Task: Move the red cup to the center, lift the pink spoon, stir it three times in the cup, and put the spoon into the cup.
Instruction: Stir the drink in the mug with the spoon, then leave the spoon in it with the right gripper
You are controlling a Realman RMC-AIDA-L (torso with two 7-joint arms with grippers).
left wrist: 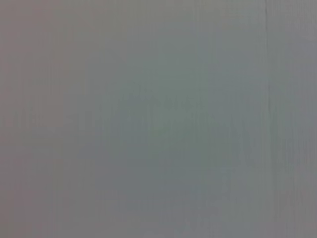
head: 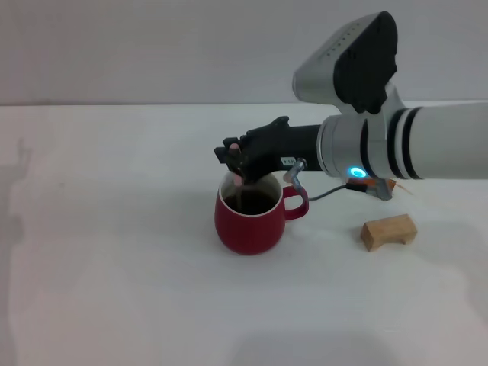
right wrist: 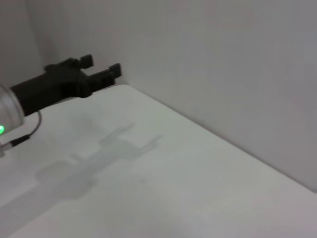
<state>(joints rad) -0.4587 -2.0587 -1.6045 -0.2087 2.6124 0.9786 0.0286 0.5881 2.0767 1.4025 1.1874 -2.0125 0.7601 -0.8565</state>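
The red cup stands at the middle of the white table, handle to the right, dark liquid inside. My right gripper reaches in from the right and hangs just over the cup's far-left rim. It is shut on the pink spoon, which points down into the liquid; only a short pale pink stretch shows below the fingers. A black gripper shows farther off in the right wrist view, which I take for my left; its fingers stand apart and hold nothing. The left wrist view is blank grey.
A wooden block lies on the table right of the cup. A small orange-tipped piece shows just behind my right forearm. A pale wall runs along the table's far edge.
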